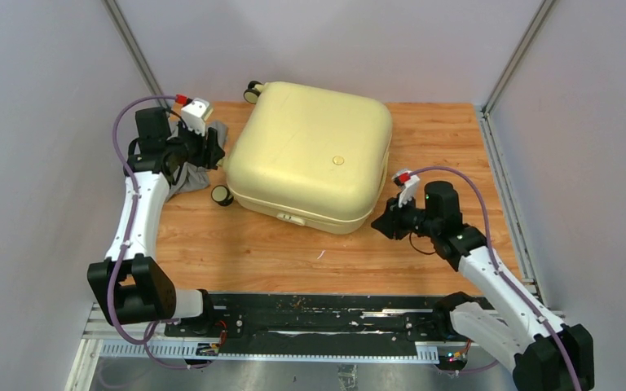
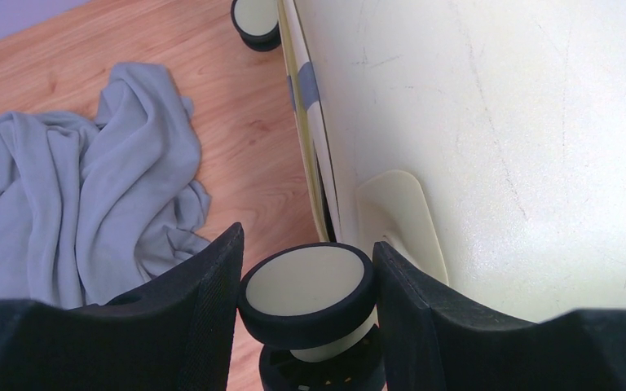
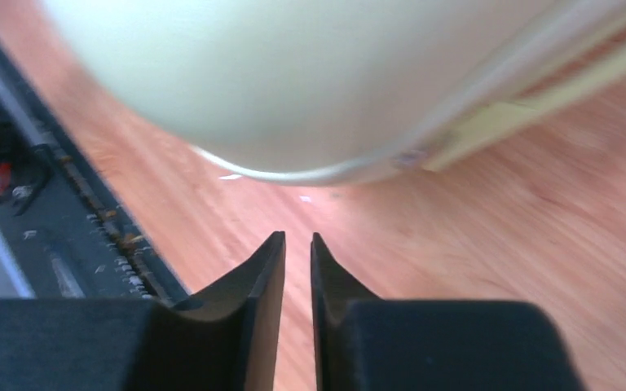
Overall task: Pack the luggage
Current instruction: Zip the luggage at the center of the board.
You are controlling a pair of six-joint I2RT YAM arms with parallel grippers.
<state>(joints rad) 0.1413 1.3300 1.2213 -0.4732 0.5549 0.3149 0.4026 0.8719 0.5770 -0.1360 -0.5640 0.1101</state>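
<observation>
The left claw [image 2: 307, 239] straddles a wheel [image 2: 306, 281] of the luggage [image 1: 314, 155], grip impossible to tell; the right claw [image 3: 297, 240], slightly open and empty, is beside its corner.

A pale-yellow hard-shell suitcase [image 1: 310, 155] lies flat on the wooden bench [image 1: 293, 252], a crumpled grey cloth [image 2: 73, 204] just left of it. The left tool [image 2: 307, 244] apparently straddles its near-left wheel [image 2: 306, 285]; the right tool [image 3: 297, 238] sits beside its near-right corner.

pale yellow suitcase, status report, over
Left gripper straddling a black-and-cream wheel, grip unclear. Right gripper slightly open, empty, off the near corner. Pale-yellow hard-shell suitcase closed, flat on wooden table. Crumpled grey cloth outside, left of it.
</observation>
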